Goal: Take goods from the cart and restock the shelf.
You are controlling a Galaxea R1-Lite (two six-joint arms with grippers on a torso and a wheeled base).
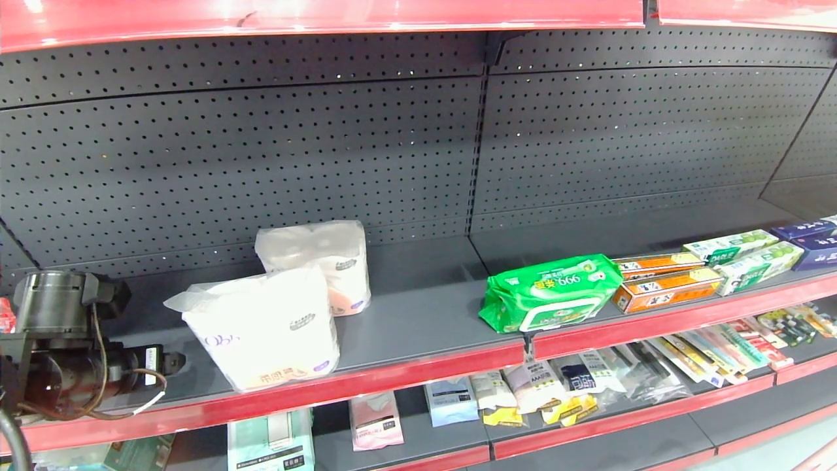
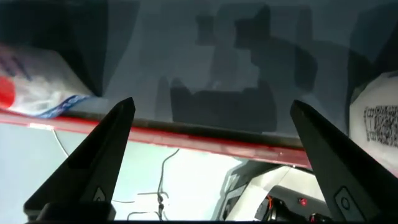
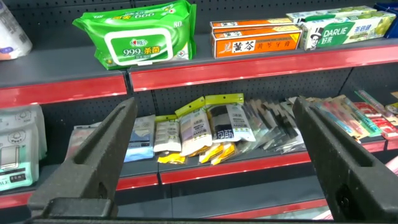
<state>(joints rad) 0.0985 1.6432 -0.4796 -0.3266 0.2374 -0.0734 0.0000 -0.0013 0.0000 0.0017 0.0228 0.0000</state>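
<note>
Grey shelf (image 1: 418, 307) with a red lip, backed by dark pegboard (image 1: 261, 150), carries two tissue packs (image 1: 268, 330) (one behind the other) and, well apart, a green wipes pack (image 1: 549, 291). Left fingers (image 2: 93, 168) are spread at the lip; right fingers (image 3: 93, 162) are spread before sachets (image 3: 205, 130) on the tier below.

Count two toilet-paper packs (image 1: 268, 330) on the shelf, to the right of your left gripper (image 2: 212, 104). Ahead of your right gripper (image 3: 212, 102), one level above the one it faces, you have one green wipes pack (image 3: 140, 34). Next come two orange boxes (image 3: 255, 37) lying one behind the other, then two green-and-white toothpaste boxes (image 3: 348, 28). Farthest from both grippers sit two blue boxes (image 1: 811, 242). Straight ahead of the right gripper, the packets (image 3: 205, 127) overlap too much for you to count them.
</note>
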